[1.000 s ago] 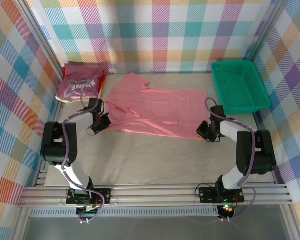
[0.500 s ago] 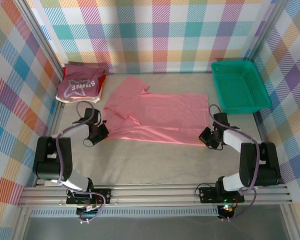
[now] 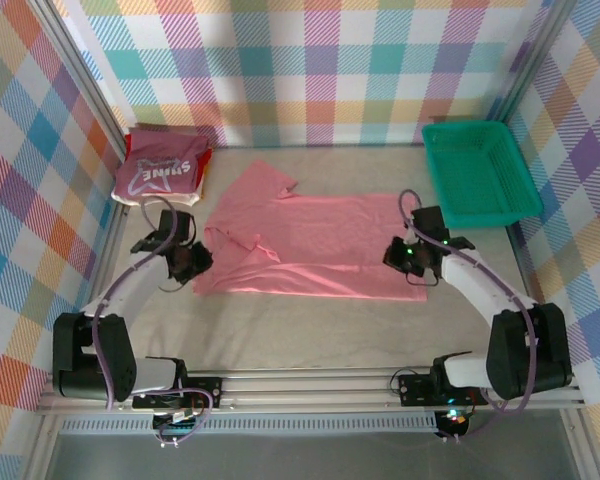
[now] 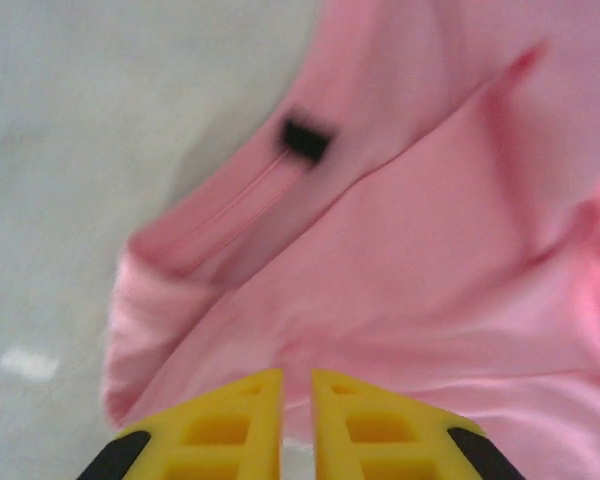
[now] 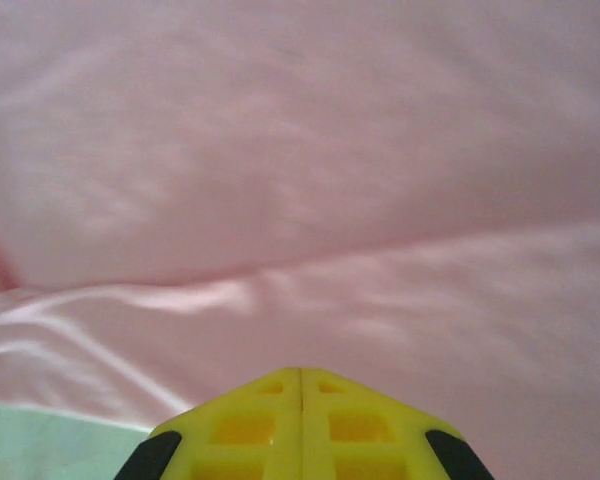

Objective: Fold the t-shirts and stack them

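Salmon-pink t-shirt [image 3: 310, 245], dark pink t-shirt [image 3: 160, 172] lettered white, green basket [image 3: 480, 175] — walls [image 3: 330, 70] in pastel plaid.

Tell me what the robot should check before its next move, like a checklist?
1. Salmon-pink t-shirt lies partly folded on the table: ok, though wrinkled near the left sleeve.
2. Left claw is at the shirt's left edge: ok.
3. Left claw gripping cloth: cannot tell; its jaws stand a crack apart.
4. Right claw is shut, over the shirt's right end: ok.
5. Right claw pinching cloth: cannot tell.
6. Dark pink lettered t-shirt lies folded at the back left: ok.
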{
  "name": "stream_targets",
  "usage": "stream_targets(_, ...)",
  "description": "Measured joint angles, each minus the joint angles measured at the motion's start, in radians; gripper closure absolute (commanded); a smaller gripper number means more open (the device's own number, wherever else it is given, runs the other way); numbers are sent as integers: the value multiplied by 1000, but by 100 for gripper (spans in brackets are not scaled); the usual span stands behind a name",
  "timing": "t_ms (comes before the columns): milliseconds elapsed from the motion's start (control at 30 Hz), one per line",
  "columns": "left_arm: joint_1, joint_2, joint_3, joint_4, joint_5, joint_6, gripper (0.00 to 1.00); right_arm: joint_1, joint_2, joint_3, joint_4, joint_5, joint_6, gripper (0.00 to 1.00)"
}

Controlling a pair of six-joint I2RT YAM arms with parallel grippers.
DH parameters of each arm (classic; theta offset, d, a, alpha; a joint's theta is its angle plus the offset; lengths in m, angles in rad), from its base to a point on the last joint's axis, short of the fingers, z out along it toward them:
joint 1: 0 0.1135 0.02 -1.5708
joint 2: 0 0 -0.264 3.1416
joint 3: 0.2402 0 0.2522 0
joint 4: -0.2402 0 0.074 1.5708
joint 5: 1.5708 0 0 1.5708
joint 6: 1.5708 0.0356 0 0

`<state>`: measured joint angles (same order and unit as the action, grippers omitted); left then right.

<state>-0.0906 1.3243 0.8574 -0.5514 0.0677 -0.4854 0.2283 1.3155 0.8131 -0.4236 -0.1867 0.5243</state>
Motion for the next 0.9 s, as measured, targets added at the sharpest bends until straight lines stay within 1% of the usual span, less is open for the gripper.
stream_targets(100, -67, 113, 187, -5, -4, 21, 73, 60, 29, 63, 52, -35, -18, 100)
stream_targets(167, -119, 200, 287, 12, -4, 32, 64, 90, 76, 92, 80, -44, -22, 98)
stream_targets(233, -167, 290, 364, 19, 2, 38, 60, 111, 127, 107, 99, -51, -24, 98)
stream_targets(300, -199, 360, 410, 24, 2, 35, 53, 123, 165, 114, 109, -61, -24, 98)
stream_targets(467, -260, 526, 478, 27, 6, 32, 52, 126, 195, 116, 111, -65, -19, 96)
stream_targets(600, -288, 617, 518, 27, 10, 26, 59, 126, 195, 117, 116, -56, -21, 95)
stream_targets(633, -291, 629, 520, 27, 10, 24, 63, 127, 195, 118, 117, -54, -21, 95)
stream_targets(667, -295, 640, 520, 28, 10, 20, 70, 127, 195, 118, 116, -52, -22, 95)
stream_targets(700, -299, 649, 520, 28, 9, 14, 73, 127, 195, 118, 117, -50, -24, 94)
stream_targets(767, -300, 656, 520, 29, 5, 5, 87, 127, 195, 119, 116, -47, -25, 94)
stream_targets(800, -300, 657, 520, 29, 0, 1, 89, 126, 195, 119, 116, -45, -26, 93)
stream_targets(867, -300, 657, 522, 29, -7, 4, 99, 126, 195, 121, 116, -42, -28, 93)
stream_targets(900, -300, 657, 526, 27, -10, 8, 100, 127, 195, 124, 116, -42, -29, 93)
